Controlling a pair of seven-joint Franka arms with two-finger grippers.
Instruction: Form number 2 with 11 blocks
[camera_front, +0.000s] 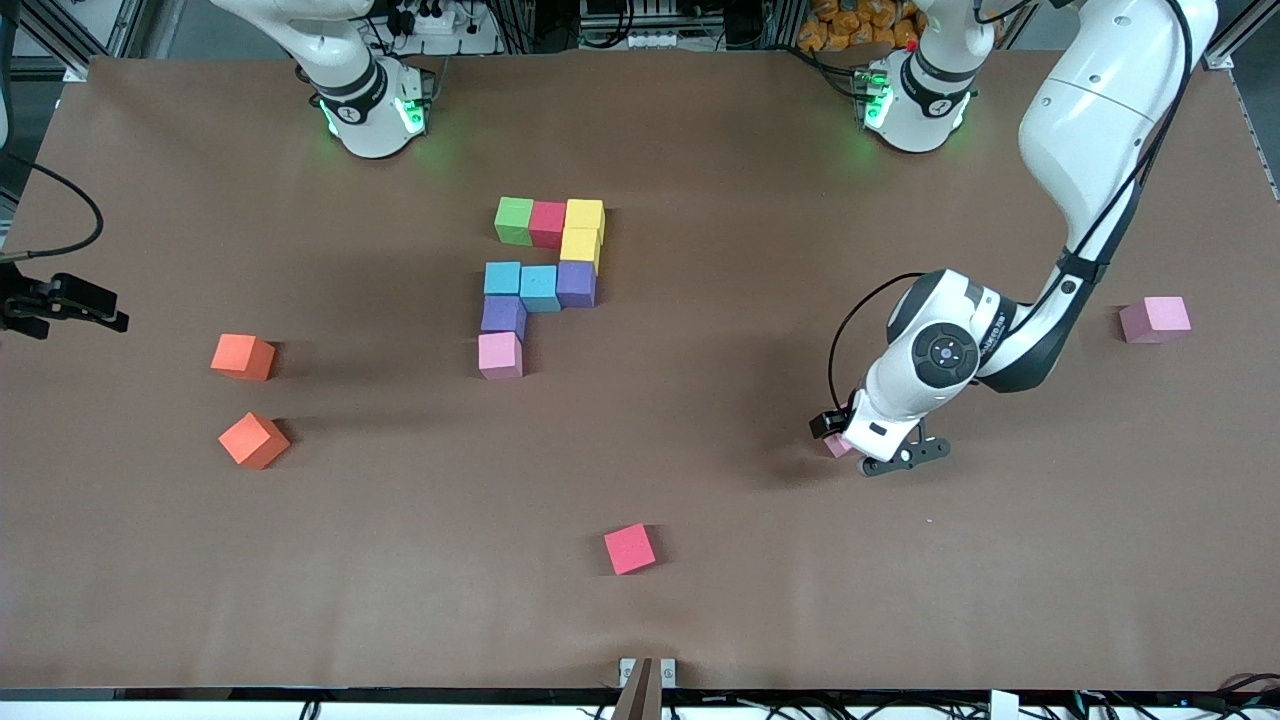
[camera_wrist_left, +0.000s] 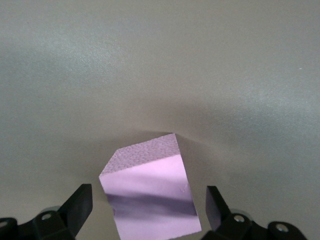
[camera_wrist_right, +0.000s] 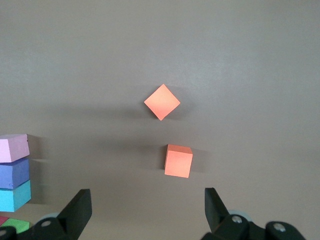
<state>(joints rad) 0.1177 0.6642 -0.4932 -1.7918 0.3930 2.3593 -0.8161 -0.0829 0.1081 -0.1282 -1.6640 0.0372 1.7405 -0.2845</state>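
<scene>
Pink block (camera_wrist_left: 150, 192) is straddled by the spread fingers of the left gripper (camera_wrist_left: 149, 207); squaring to its faces before closing is advised. Right gripper (camera_wrist_right: 148, 212) waits, spread, over the orange cubes (camera_wrist_right: 178, 160).

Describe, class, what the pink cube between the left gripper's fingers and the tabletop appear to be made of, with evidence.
Pink cube: probably foam, matte; its upper face looks finely pitted and nothing glints. Tabletop: a brown matte sheet, perhaps paper or felt; flat, even colour, only soft shadows. The open left gripper straddles the cube without visibly pressing it.

Plain pink block (camera_wrist_left: 150, 195), two orange cubes (camera_wrist_right: 162, 102), brown table (camera_front: 400, 560).
</scene>
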